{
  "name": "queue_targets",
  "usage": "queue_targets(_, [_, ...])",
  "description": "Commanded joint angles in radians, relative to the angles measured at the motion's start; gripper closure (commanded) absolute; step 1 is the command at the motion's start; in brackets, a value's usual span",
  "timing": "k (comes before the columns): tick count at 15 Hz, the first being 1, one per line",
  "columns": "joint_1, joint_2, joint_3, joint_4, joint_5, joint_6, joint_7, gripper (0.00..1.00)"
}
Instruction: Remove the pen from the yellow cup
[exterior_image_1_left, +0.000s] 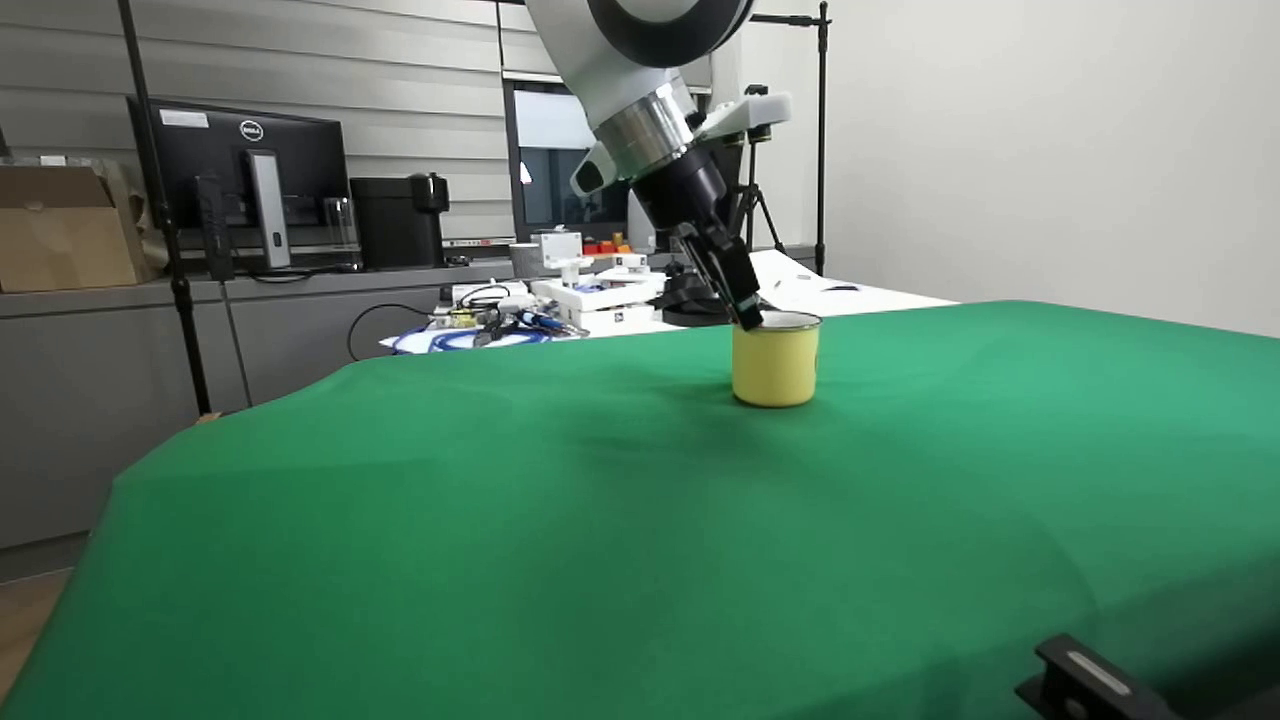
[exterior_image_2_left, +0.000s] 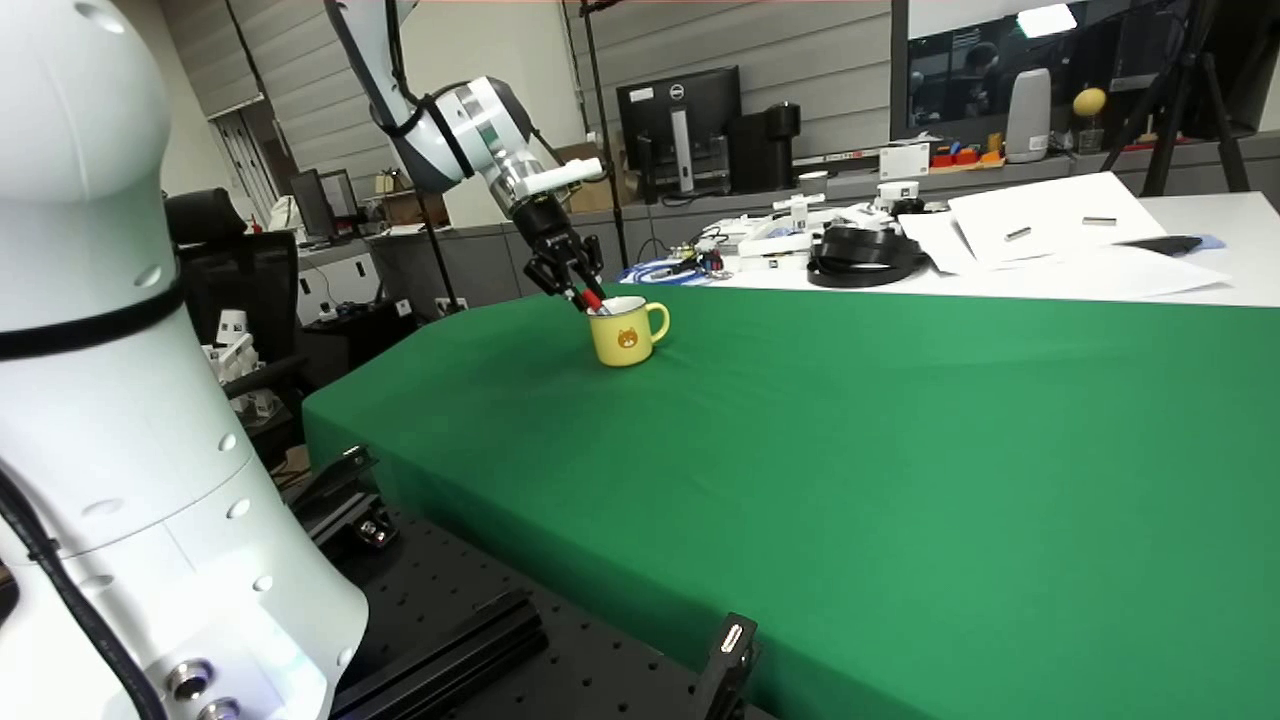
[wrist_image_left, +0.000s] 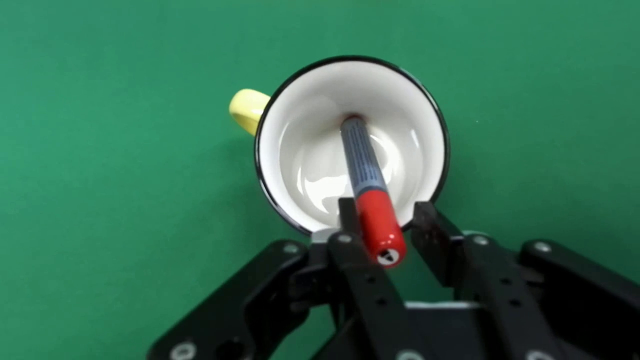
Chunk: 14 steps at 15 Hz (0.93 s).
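The yellow cup (exterior_image_1_left: 775, 367) stands upright on the green cloth in both exterior views; its handle and bear print show in an exterior view (exterior_image_2_left: 625, 335). The wrist view looks down into its white inner wall (wrist_image_left: 419, 117). The pen (wrist_image_left: 369, 182), grey with a red cap, leans in the cup, cap end up over the rim. Its red cap also shows in an exterior view (exterior_image_2_left: 592, 298); elsewhere it is hidden. My gripper (wrist_image_left: 386, 212) is open at the cup's rim, fingers on either side of the cap. The left finger is close to the cap, perhaps touching; a gap separates the right finger.
The green cloth (exterior_image_1_left: 600, 560) covers the table. Behind it, a white table holds white parts and blue cables (exterior_image_2_left: 665, 270), a black coil (exterior_image_2_left: 865, 257) and paper sheets (exterior_image_2_left: 1050, 220). Black metal brackets (exterior_image_2_left: 725, 665) stand at the near table edge.
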Motion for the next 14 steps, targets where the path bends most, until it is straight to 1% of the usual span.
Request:
queue_targets(1, [0.005, -0.004, -0.001, 0.007, -0.004, -0.011, 0.022, 0.95])
queue_targets(2, [0.005, -0.006, -0.001, 0.009, -0.004, -0.014, 0.021, 0.97])
queue_targets(3, [0.005, -0.006, -0.001, 0.010, -0.003, -0.016, 0.021, 0.94])
queue_targets(7, [0.003, -0.031, 0.003, 0.042, 0.026, -0.062, 0.019, 0.94])
queue_targets(14, [0.003, -0.142, 0.010, 0.105, 0.086, -0.176, 0.008, 0.94])
